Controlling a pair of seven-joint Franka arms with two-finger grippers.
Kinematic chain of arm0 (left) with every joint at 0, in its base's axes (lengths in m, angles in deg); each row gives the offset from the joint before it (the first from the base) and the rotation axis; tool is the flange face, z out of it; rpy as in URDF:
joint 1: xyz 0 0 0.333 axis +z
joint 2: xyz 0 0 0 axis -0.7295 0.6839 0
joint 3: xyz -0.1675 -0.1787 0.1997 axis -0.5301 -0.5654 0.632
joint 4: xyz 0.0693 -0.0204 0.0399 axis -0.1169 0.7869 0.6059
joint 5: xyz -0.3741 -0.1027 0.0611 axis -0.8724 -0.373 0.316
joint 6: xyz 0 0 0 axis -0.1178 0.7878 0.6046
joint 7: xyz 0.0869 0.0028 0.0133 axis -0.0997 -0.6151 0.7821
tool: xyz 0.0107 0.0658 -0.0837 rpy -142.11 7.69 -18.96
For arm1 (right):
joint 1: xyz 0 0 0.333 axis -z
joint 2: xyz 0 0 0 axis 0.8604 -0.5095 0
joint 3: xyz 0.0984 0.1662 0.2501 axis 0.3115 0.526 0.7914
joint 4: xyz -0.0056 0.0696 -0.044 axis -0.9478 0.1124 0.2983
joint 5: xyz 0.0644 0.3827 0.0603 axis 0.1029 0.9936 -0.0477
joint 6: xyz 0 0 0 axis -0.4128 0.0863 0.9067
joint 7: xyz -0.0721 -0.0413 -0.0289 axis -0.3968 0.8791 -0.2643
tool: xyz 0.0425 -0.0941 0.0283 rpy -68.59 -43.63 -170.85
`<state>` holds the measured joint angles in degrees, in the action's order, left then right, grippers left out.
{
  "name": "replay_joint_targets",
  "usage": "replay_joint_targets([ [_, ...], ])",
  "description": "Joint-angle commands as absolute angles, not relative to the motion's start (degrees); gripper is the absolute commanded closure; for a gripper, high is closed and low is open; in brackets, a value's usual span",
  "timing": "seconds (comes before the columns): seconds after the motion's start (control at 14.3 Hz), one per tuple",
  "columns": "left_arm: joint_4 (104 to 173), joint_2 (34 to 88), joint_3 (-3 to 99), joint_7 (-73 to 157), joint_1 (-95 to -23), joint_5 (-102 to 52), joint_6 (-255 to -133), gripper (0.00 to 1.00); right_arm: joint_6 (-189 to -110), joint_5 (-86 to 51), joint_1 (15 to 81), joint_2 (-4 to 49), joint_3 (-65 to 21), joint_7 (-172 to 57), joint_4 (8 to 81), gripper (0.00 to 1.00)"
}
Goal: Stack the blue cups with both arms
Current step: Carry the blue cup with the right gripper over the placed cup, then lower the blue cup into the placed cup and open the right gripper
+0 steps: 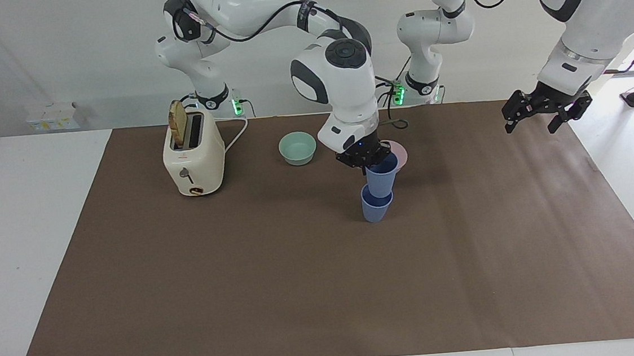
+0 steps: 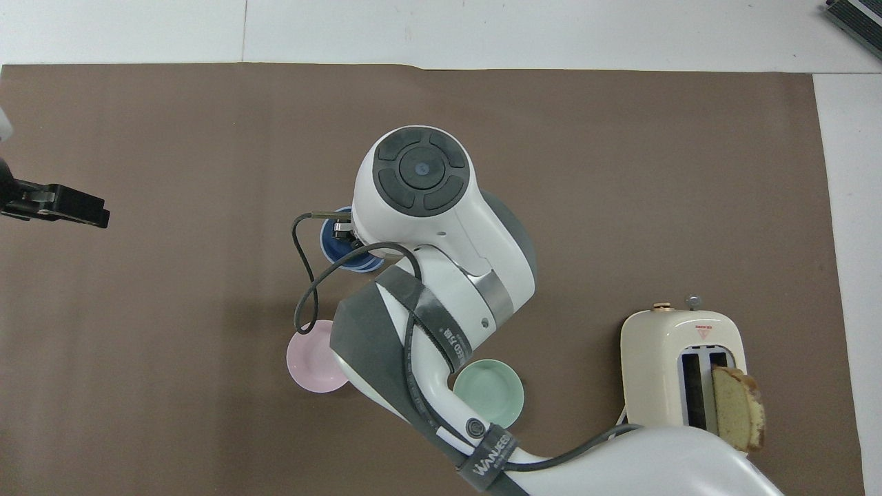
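My right gripper (image 1: pixel 369 161) is shut on the rim of one blue cup (image 1: pixel 382 175) and holds it upright, slightly tilted, right over the second blue cup (image 1: pixel 376 210), which stands on the brown mat. The held cup's base sits at the standing cup's mouth; I cannot tell whether they touch. In the overhead view the right arm hides most of both: the held cup (image 2: pixel 334 241) shows beside the wrist and a sliver of the lower cup's rim (image 2: pixel 371 265) shows under it. My left gripper (image 1: pixel 546 110) is open and empty, waiting above the mat's edge at the left arm's end (image 2: pixel 62 207).
A pale pink bowl (image 1: pixel 401 151) (image 2: pixel 306 365) sits just nearer the robots than the cups, partly hidden by the right gripper. A mint-green bowl (image 1: pixel 297 148) stands toward the right arm's end. A cream toaster (image 1: pixel 193 156) with a bread slice stands farther along that end.
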<state>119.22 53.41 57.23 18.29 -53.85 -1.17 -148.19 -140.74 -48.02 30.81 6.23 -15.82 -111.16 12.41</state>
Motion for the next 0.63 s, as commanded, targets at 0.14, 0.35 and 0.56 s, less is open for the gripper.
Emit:
replay_joint_targets([
  [0.14,119.1,53.1,56.8,17.8,-53.3,-0.4,-147.5,0.0,-141.0,-49.2,30.8,4.7,-15.9,-112.3,11.6,1.0],
  [0.35,119.1,53.1,56.8,17.9,-53.3,-0.4,-147.5,0.0,-141.6,-49.3,30.8,3.8,-15.9,-112.3,11.6,1.0],
  [0.56,119.3,53.1,56.8,17.9,-53.3,-0.4,-147.5,0.0,-142.9,-50.0,30.9,2.6,-15.9,-112.3,11.7,1.0],
])
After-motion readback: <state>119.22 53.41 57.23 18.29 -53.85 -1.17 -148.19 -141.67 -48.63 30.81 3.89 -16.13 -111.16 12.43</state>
